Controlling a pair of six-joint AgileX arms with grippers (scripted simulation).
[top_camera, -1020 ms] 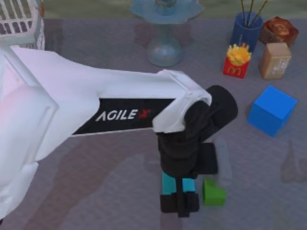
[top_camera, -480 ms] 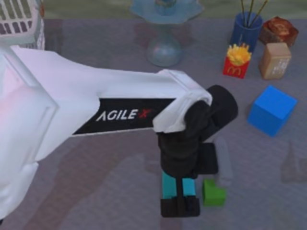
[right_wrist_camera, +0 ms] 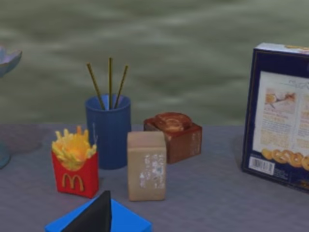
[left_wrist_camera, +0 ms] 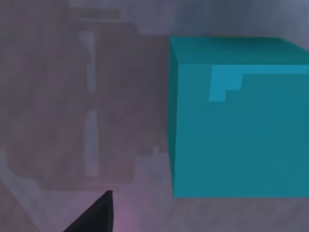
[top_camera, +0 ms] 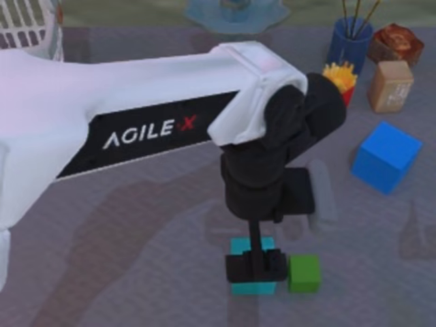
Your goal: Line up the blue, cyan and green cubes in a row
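With cyan cube (top_camera: 253, 267) sitting beside green cube (top_camera: 304, 272), I raise left claw (top_camera: 256, 267) straight up; can't tell claw spread. Blue cube (top_camera: 385, 156) next.

Left claw (top_camera: 255, 267) sits over the cyan cube (top_camera: 253, 287); only the cube's near and far strips show in the top view, its middle covered. In the left wrist view the cyan cube (left_wrist_camera: 239, 118) runs off the edge, and one dark fingertip (left_wrist_camera: 96, 215) barely pokes in (whether the claw is parted cannot be told). Fries carton (top_camera: 340, 80) half hidden behind the left arm. Blue pedestal dish (top_camera: 235, 8) and white basket (top_camera: 27, 30) cut by the far edge. Right wrist view: blue cube (right_wrist_camera: 120, 220) clipped, partly behind a dark fingertip (right_wrist_camera: 94, 215); cereal box (right_wrist_camera: 280, 116) cut off; its print too small to read.
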